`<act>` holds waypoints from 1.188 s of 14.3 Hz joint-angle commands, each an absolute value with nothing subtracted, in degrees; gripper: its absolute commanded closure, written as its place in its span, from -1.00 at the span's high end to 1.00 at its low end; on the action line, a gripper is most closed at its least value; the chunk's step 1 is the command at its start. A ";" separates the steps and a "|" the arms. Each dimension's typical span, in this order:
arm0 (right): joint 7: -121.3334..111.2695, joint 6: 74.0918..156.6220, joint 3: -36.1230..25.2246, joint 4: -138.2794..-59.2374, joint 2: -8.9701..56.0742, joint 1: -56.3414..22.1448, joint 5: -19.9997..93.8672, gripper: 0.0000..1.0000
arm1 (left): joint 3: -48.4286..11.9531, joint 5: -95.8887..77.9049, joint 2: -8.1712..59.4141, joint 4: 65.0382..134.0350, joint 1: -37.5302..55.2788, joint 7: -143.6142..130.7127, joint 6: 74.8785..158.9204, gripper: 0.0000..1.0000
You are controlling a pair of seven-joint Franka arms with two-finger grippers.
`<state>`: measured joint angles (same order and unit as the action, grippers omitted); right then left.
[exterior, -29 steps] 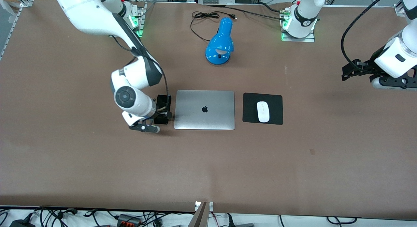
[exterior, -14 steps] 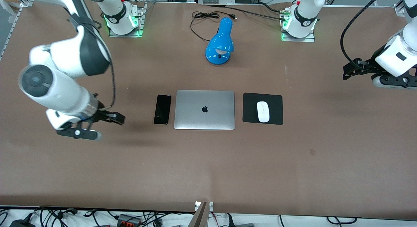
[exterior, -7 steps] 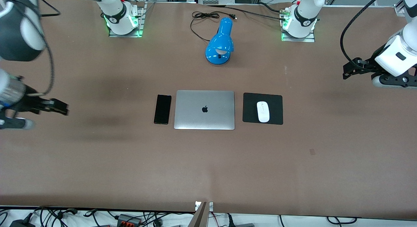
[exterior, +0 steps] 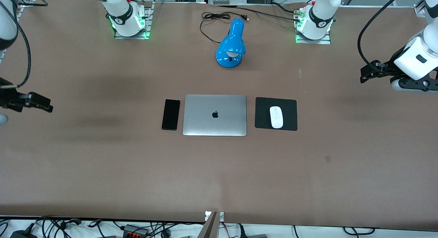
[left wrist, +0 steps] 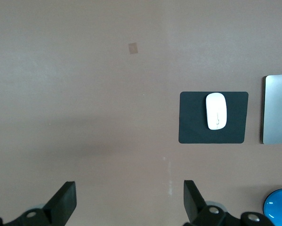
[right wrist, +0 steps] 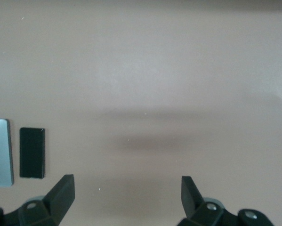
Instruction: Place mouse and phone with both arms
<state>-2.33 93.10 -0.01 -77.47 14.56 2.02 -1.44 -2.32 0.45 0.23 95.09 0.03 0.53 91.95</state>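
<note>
At the middle of the brown surface (exterior: 219,169), front view: the phone (exterior: 170,114) lies flat just beside the closed laptop (exterior: 215,115), toward the right arm's end. The mouse (exterior: 276,117) sits on the black pad (exterior: 276,114) beside the laptop, toward the left arm's end. Both look placed, so the task seems approx. done; nothing obvious left except parking the arms. A blue lamp (exterior: 231,44) w/ its cord lies farther from the camera than the laptop. The right end effector (exterior: 32,103) is up over the surface's edge at its own end; the left end effector (exterior: 371,71) hangs over the other end, waiting. Cables and metal framing ring the surface.

Left wrist view: left end effector (left wrist: 130,202) is spread wide, holding nothing; mouse (left wrist: 216,110) on pad (left wrist: 213,117) well apart from it.

Right wrist view: right end effector (right wrist: 127,197) also wide apart, holding nothing; phone (right wrist: 32,152) next to the laptop's edge (right wrist: 0,152).
</note>
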 commanded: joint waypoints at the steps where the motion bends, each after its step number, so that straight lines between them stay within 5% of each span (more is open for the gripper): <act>1: -2.11 92.72 -0.09 -81.99 9.95 1.93 -1.05 1.00 | -2.55 1.76 0.97 93.34 0.00 1.41 90.53 1.00; 8: -2.11 99.57 -0.09 -99.21 -1.22 1.93 -1.23 1.00 | -2.55 1.76 0.97 93.25 0.00 1.58 90.44 1.00; 17: -2.64 97.12 -0.35 -98.62 -2.29 2.37 -0.44 1.00 | -2.55 1.76 0.97 93.25 -0.09 1.67 90.35 1.00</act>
